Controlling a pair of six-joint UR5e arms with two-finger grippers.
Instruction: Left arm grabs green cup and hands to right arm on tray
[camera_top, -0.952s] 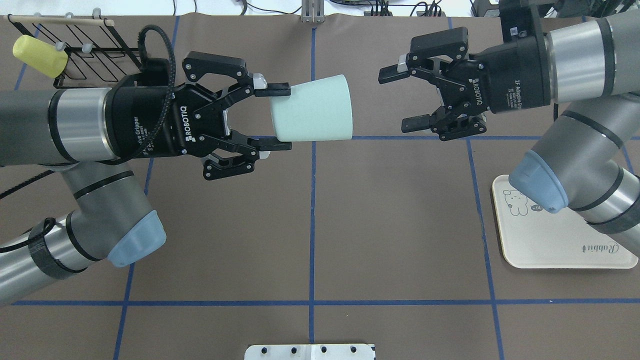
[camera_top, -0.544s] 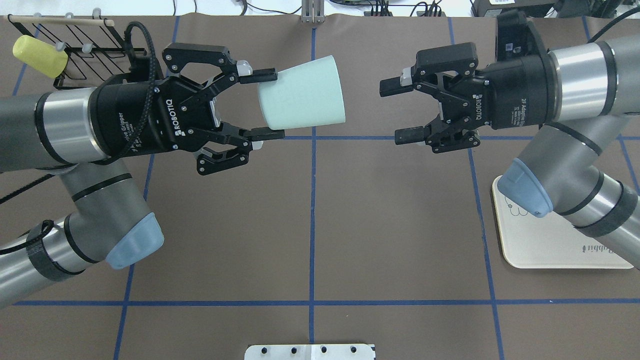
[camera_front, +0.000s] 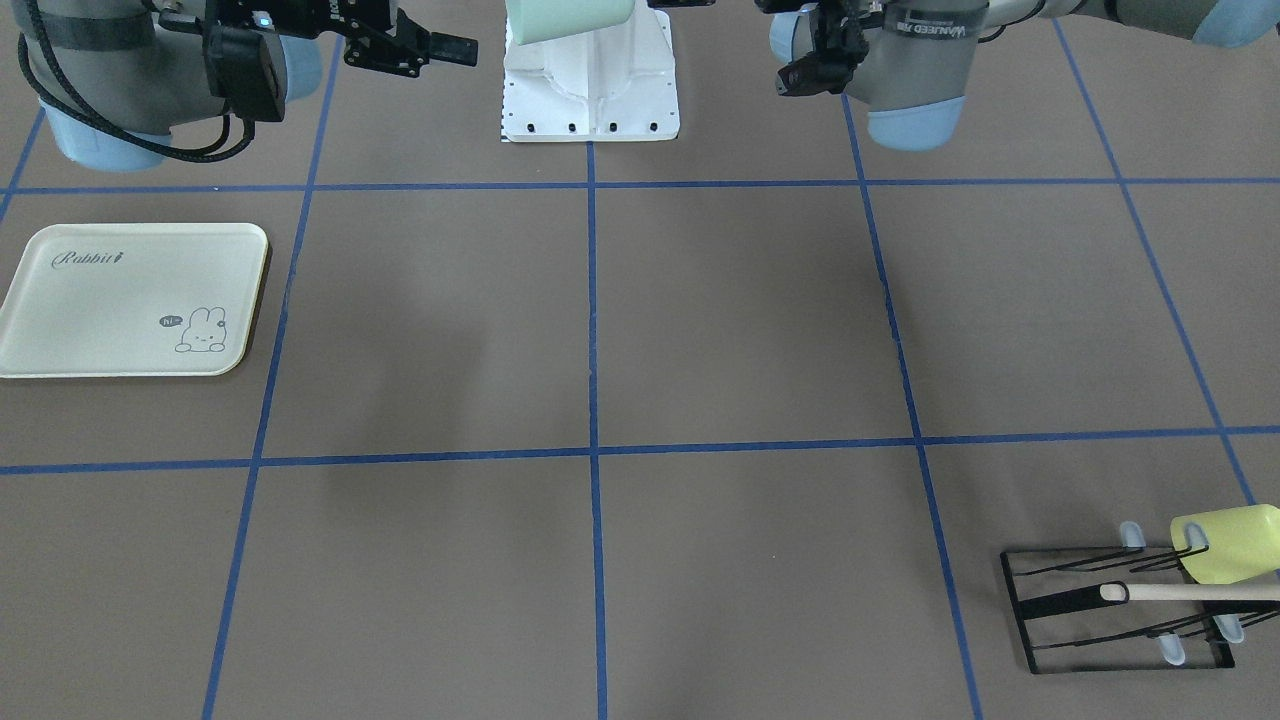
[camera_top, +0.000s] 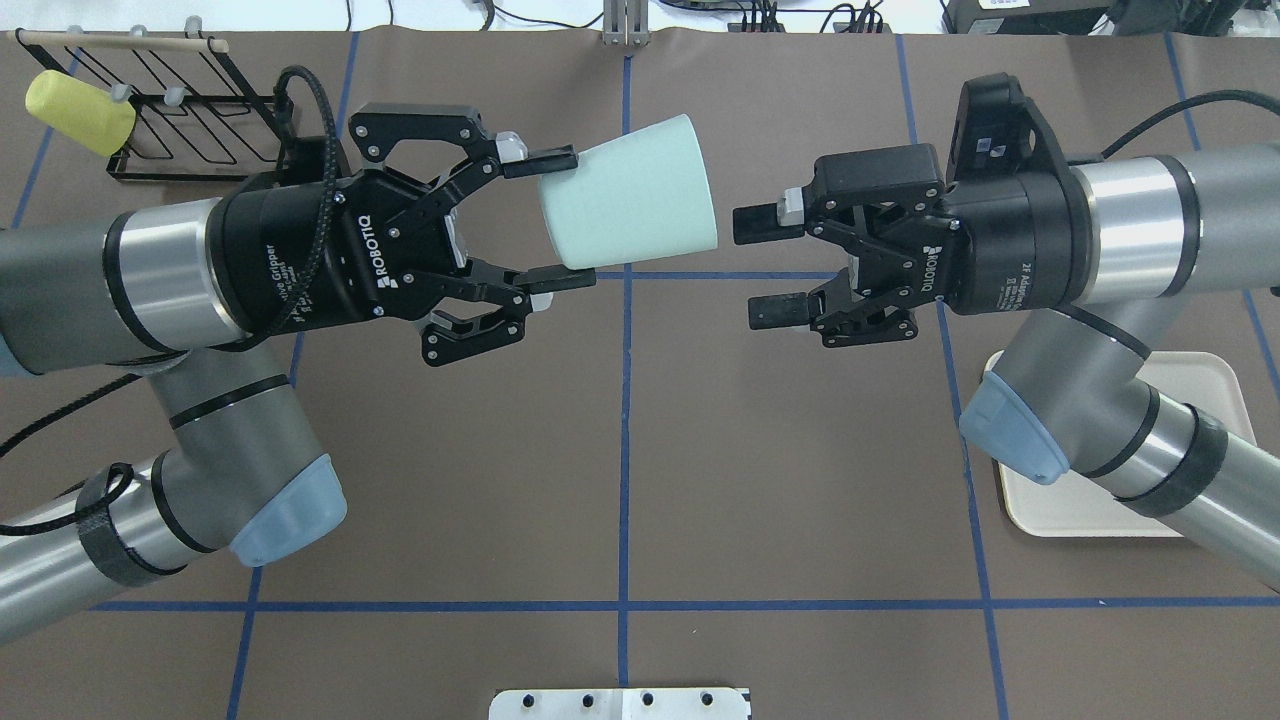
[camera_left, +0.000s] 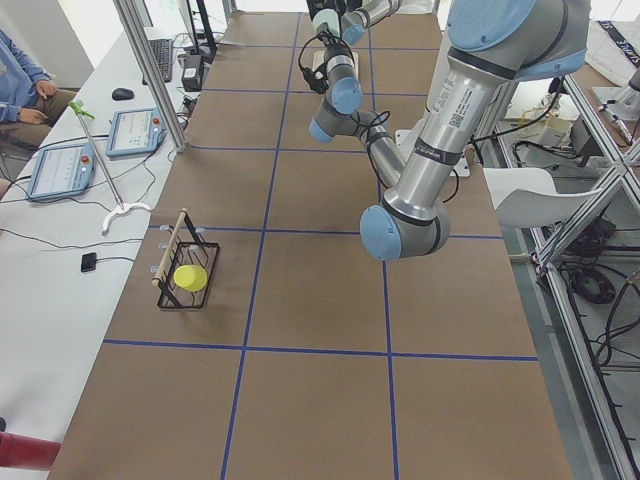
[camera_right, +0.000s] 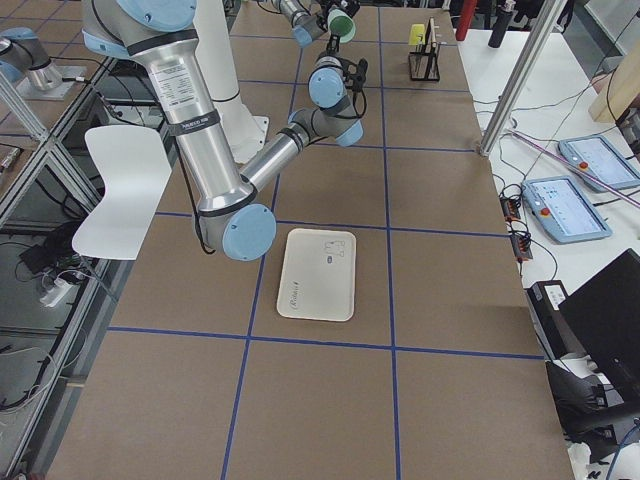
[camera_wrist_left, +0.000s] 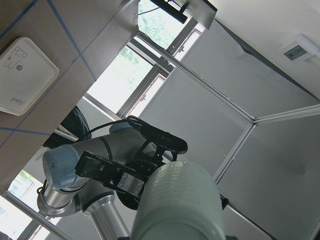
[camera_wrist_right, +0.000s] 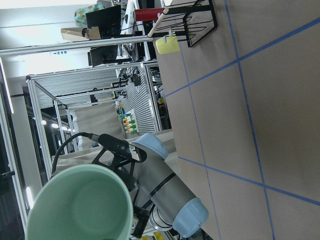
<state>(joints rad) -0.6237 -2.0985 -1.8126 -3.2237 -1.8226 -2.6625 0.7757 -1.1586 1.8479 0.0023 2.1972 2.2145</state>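
- Holding the green cup (camera_top: 630, 195) by its narrow base end, the left fingers (camera_top: 545, 157) are clamped on it, one on each side. The cup hangs in the air above the tabletop (camera_top: 620, 450), so the grab by the left arm (camera_top: 150, 270) looks done.
- The cup lies on its side, slightly tilted. Its wide mouth points away from the left fingers and toward the right fingers (camera_top: 758, 222).
- The right fingers are spread apart and hold nothing. Their tips are near the cup's rim but do not touch it, so the hand-over is not yet made.
- What remains, as I judge it: the right fingers close on the cup, the left fingers let go, and the right arm (camera_top: 1150, 230) sets the cup down on the tray (camera_front: 100, 310).
- The tray lies flat on the tabletop, well to the right of and below the right fingers, partly under that arm.
- The cup is pale mint green, smooth, tapered and without a handle. The right wrist view looks straight into its hollow inside.
- A yellow-green cup (camera_top: 80, 112) sits on a black wire rack (camera_top: 200, 130), well in front of the left fingers.
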